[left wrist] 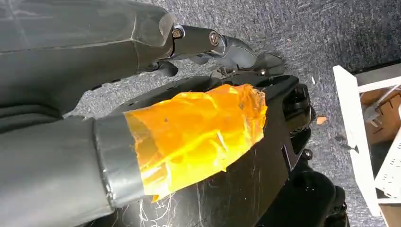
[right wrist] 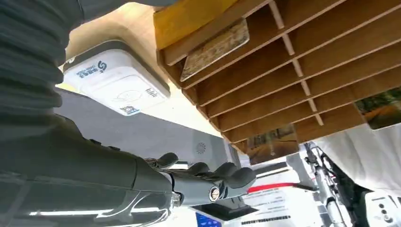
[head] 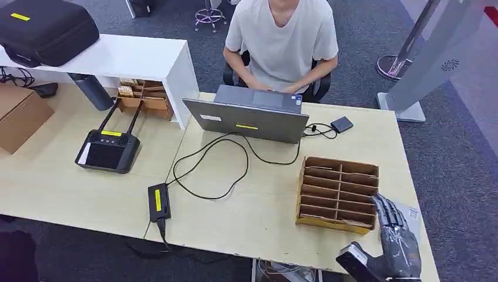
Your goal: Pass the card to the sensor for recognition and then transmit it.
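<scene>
Right hand point(head: 394, 238) at table's point(head: 258, 217) 5 o'clock corner, fingers extended, apart, empty, beside slotted rack point(head: 337, 194). Right wrist view reveals card point(right wrist: 215, 48) in rack slot, white sensor point(right wrist: 116, 82) nearby. Left hand point(left wrist: 222, 45) hangs; grasp unclear.

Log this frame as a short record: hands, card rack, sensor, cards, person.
right hand: at the desk's near right corner, beside the rack, fingers apart, holding nothing
left hand: hanging over carpet, fingers extended, no card in it
rack: wooden, slotted, on the desk
sensor: white box on the desk beside the rack
cards: several in the rack slots
person: seated behind a laptop
</scene>
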`<move>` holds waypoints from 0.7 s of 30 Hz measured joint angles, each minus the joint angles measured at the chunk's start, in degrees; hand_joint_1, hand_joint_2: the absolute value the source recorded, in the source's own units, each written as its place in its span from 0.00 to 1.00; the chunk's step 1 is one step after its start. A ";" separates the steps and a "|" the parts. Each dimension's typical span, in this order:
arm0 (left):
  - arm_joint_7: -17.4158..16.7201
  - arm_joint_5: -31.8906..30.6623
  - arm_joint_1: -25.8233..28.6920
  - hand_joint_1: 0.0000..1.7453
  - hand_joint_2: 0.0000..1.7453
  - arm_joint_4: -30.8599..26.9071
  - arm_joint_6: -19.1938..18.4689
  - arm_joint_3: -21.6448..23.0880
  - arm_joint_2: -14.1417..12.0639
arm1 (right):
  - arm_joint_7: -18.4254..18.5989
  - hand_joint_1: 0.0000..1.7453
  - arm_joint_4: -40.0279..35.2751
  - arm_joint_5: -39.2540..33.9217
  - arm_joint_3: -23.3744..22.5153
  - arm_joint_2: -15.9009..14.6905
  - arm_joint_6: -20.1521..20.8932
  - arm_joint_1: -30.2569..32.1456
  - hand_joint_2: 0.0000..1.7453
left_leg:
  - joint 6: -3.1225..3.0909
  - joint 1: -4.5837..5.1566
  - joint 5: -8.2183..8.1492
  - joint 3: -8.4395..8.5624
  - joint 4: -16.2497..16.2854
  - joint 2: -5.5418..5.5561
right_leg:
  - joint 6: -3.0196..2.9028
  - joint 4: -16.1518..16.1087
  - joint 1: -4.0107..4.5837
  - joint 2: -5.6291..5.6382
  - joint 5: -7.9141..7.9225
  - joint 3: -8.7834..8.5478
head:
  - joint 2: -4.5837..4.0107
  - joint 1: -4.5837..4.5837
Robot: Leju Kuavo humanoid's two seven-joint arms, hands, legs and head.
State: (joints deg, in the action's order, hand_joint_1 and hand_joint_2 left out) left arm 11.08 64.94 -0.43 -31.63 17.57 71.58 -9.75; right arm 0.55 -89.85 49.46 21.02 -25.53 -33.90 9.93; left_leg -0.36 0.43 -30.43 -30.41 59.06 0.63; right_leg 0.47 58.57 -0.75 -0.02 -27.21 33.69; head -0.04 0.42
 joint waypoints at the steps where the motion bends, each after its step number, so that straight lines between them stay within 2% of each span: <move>1: -0.02 -0.04 0.00 0.00 0.00 0.00 0.00 0.07 0.00 | 0.00 0.00 0.50 0.22 -0.39 0.15 -0.44 -0.09 1.00 | 0.00 0.00 0.00 0.00 0.00 0.00 | 0.00 0.00 0.00 0.00 0.00 0.00 | 0.00 0.00; 10: -0.04 -0.15 -0.10 0.00 0.00 0.00 -0.02 0.26 0.00 | -1.40 0.00 5.48 4.04 -3.38 2.38 -5.22 -1.09 1.00 | 0.00 0.00 0.00 0.01 0.00 -0.01 | 0.00 0.00 0.00 0.02 0.00 0.00 | 0.00 0.00; 18: -0.11 -0.24 -0.11 0.00 0.00 0.00 0.04 0.52 -0.02 | -9.05 0.00 7.34 10.12 -10.69 8.20 -5.53 -1.00 1.00 | 0.01 -0.01 0.00 0.01 0.00 -0.01 | 0.00 0.01 0.01 0.02 0.00 0.01 | 0.00 0.02; 21: -0.11 -0.31 -0.12 0.00 0.00 0.00 0.04 0.61 -0.02 | -10.45 0.00 7.71 10.75 -13.33 10.43 -5.53 -0.90 1.00 | 0.01 -0.01 0.00 0.01 0.00 -0.01 | 0.00 0.01 0.01 0.02 0.00 0.01 | 0.00 0.02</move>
State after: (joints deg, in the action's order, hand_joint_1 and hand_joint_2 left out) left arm 10.97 64.63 -0.55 -31.63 17.62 72.19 -9.77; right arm -9.90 -82.14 60.22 7.69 -15.10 -39.43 9.03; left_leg -0.36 0.42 -30.43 -30.40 59.05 0.61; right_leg 0.47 58.58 -0.75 0.00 -27.21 33.70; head -0.04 0.44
